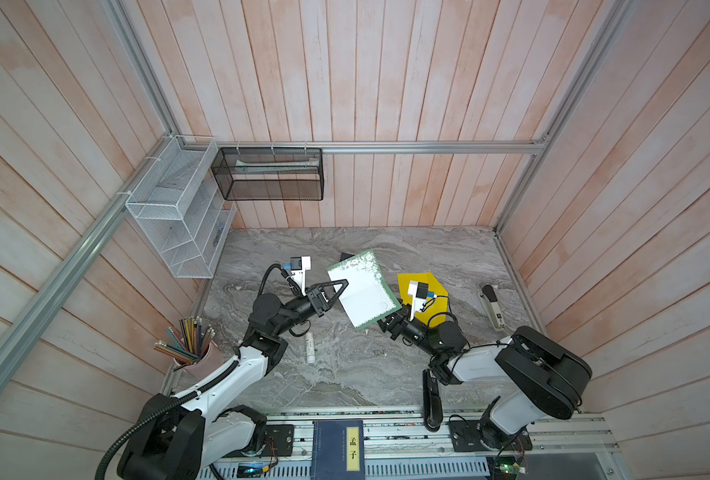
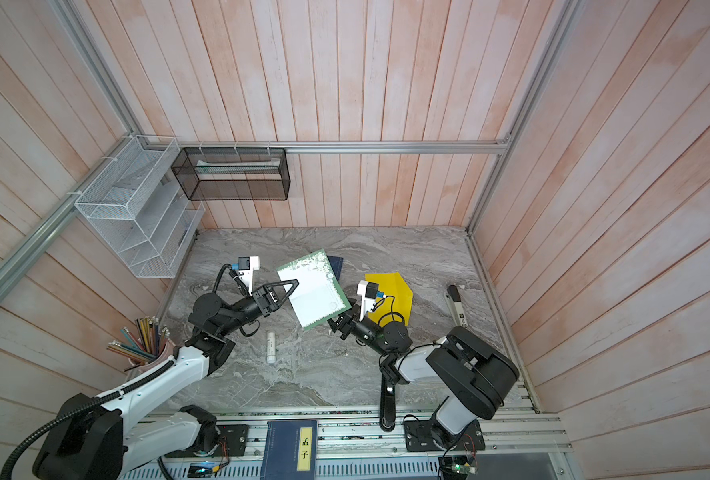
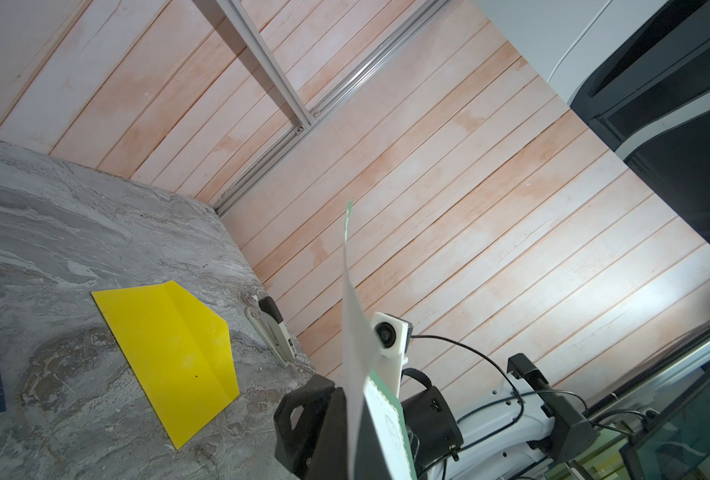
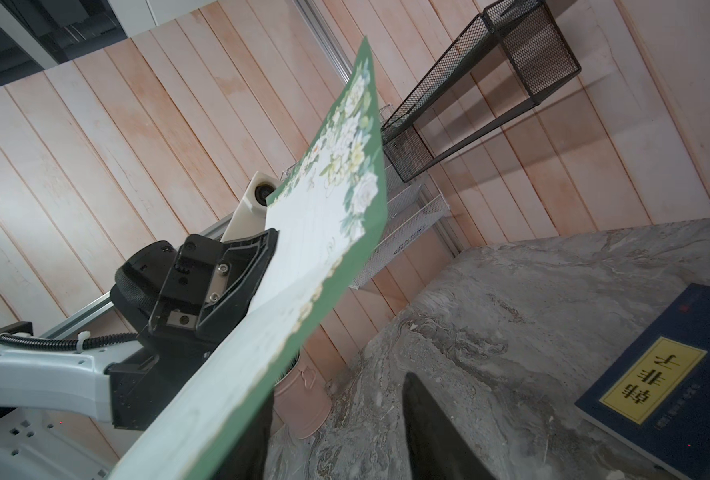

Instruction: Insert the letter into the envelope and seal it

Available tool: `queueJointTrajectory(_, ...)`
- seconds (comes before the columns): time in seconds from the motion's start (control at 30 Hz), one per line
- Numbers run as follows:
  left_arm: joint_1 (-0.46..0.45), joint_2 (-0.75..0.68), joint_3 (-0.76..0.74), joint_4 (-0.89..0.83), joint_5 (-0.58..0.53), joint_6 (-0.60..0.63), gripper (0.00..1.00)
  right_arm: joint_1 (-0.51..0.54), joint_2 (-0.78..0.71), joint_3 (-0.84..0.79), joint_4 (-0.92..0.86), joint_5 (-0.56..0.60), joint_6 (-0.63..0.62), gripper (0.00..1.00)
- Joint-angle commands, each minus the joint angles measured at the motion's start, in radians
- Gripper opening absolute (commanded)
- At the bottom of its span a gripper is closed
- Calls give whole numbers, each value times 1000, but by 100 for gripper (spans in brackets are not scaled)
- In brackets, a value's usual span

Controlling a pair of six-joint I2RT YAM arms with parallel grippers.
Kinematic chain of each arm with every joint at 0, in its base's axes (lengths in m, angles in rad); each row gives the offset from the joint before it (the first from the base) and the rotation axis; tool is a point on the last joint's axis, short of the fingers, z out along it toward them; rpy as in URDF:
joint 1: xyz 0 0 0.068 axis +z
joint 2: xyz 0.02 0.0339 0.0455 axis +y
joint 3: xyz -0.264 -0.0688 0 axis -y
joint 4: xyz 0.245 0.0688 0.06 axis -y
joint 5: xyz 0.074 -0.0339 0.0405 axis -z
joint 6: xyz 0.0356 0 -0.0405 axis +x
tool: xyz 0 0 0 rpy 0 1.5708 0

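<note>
The letter (image 1: 363, 289) is off the tabletop (image 1: 345, 374), held aloft between the two arms in both top views. The left hand (image 1: 342, 286) is pressed together on the sheet's left edge, pinching it; the right wrist view confirms its black fingers (image 4: 257, 266) clamped on the paper. The right hand (image 4: 336, 432) sits at the sheet's lower right corner with its jaws spread: one finger is close under the green border, the other stands clear, so I judge it is not gripping. The sheet looks unfolded, tilted, slightly bowed. The envelope (image 1: 426, 291) lies flat on the tabletop to the right, partly hidden under the right arm in the top views; the left wrist view shows it whole (image 3: 170, 357), flap folded out, nothing inside as far as I can tell. A dark blue book (image 4: 669, 374) lies beneath and behind the letter. Progress judgement: the letter is picked up and under single-hand control. Insertion has not begun; the flap is unsealed. Remaining: bring the letter to the envelope mouth, slide it in, close and seal the flap.
</note>
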Motion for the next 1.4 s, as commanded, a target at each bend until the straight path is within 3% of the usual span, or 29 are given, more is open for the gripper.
queueJointTrajectory(0.0, -6, 6, -18, 33, 15, 16, 0, 7, 16, 38, 190, 20, 35, 53)
queueJointTrajectory(0.93, -10, 28, -56, 74, -4, 9, 0, 9, -43, 49, 191, 18, 32, 76)
queueJointTrajectory(1.37, -32, 30, -70, 97, -8, 8, 0, 10, -24, 104, 191, 62, 56, 77)
